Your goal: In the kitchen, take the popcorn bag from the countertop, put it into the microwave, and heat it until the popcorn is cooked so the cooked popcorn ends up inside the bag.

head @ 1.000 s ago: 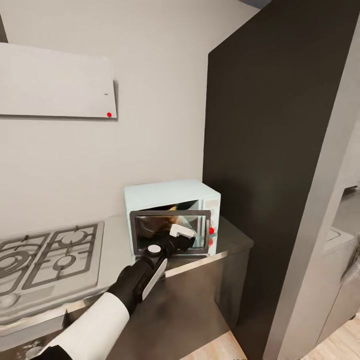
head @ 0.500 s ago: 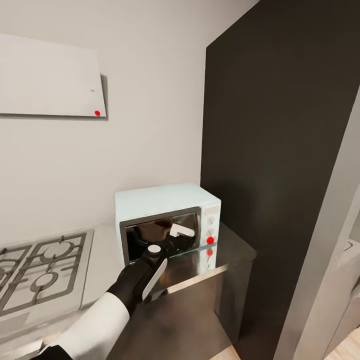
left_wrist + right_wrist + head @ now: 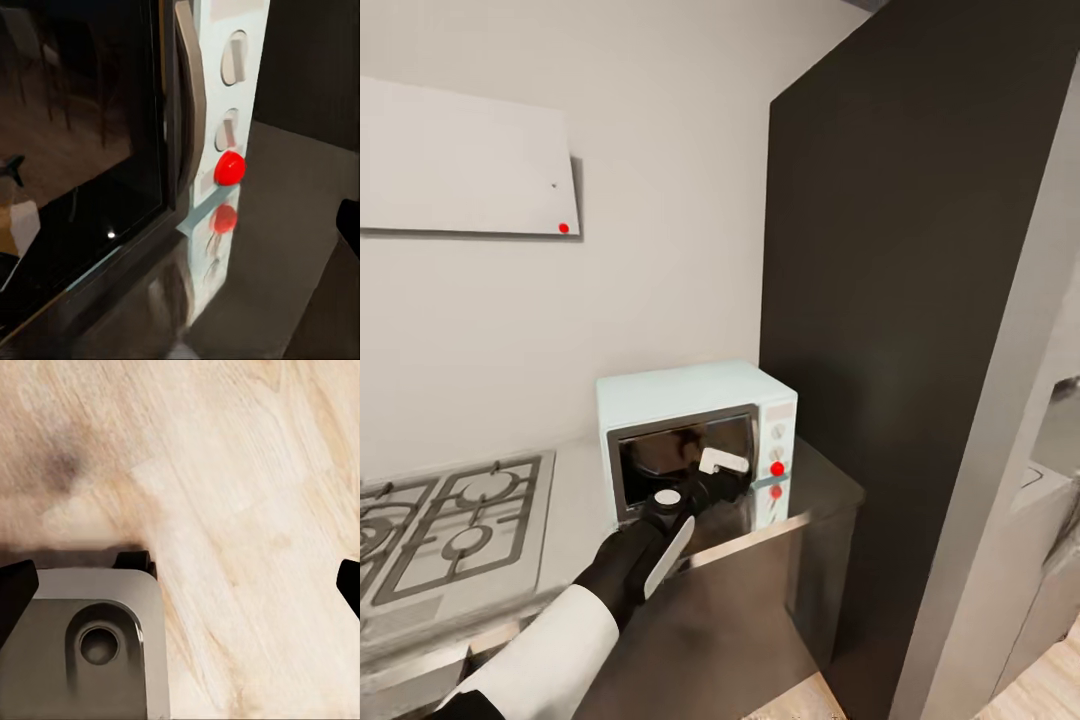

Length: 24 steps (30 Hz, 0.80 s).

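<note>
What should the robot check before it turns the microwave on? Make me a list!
1. Microwave door shut: ok, the dark glass door looks flush with its frame.
2. Popcorn bag inside: likely, a brownish-gold shape showed inside before the door was shut.
3. Knobs within reach: ok, the left gripper is at the door front, beside the control panel.
4. Red light on the panel: showing red, what it means cannot tell.
5. Left gripper free: ok, there is nothing between its fingers.
6. Right gripper out of the way: ok, it points at the wooden floor.
</note>
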Available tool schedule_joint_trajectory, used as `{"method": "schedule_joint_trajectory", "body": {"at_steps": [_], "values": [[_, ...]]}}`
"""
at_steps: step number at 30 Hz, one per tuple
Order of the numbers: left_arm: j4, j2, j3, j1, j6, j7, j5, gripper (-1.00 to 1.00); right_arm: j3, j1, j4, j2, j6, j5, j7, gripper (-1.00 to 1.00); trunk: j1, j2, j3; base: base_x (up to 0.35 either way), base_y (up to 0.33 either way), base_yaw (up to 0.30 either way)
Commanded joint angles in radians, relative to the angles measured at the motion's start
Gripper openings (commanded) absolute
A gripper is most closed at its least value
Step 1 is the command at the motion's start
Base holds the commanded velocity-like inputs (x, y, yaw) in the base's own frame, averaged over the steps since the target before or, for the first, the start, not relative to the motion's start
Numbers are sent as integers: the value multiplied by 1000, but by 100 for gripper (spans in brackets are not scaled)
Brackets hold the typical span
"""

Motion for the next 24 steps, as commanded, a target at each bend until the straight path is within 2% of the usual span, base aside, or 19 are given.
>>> {"method": "schedule_joint_trajectory", "body": {"at_steps": [1, 8, 12, 14, 15, 16, 19, 21, 24], "values": [[-1, 0, 0, -1, 5, -1, 8, 100, -8, -1, 3, -1, -6, 7, 2, 100, 0, -1, -1, -324, 0, 0], [2, 0, -1, -1, 5, -1, 10, 100, -8, -1, 3, 1, -5, 8, 2, 100, 0, -1, -1, -325, 0, 0], [47, 0, -4, 2, 5, -11, 13, 100, -8, -1, 3, 1, -5, 11, 2, 100, 0, -1, -1, -257, -87, 0], [96, 0, -30, 3, 5, -14, 23, 100, -8, -1, 3, 1, -5, 11, 2, 100, 0, -1, -1, -230, -95, 0], [112, 0, -48, 5, 5, -15, 45, 100, -8, -1, 3, 1, -5, 12, 2, 100, 0, -1, -1, -228, -96, 0], [122, 0, -82, 7, 5, -15, 87, 100, -8, -1, 3, 1, -5, 12, 2, 100, 0, -1, -1, -225, -96, 0], [166, 0, -164, 9, 6, -15, 179, 100, -8, -1, 4, 1, -6, 12, 2, 100, 0, -1, -1, -154, -84, 0], [237, 0, -183, 9, 6, -29, 230, 100, -9, -1, 4, 0, -6, 10, 2, 100, 0, -1, -1, -30, -19, 0], [317, 0, -188, 12, 6, -59, 248, 100, -9, -1, 4, 0, -6, 9, 2, 100, 0, -1, -1, -6, -4, 0]]}}
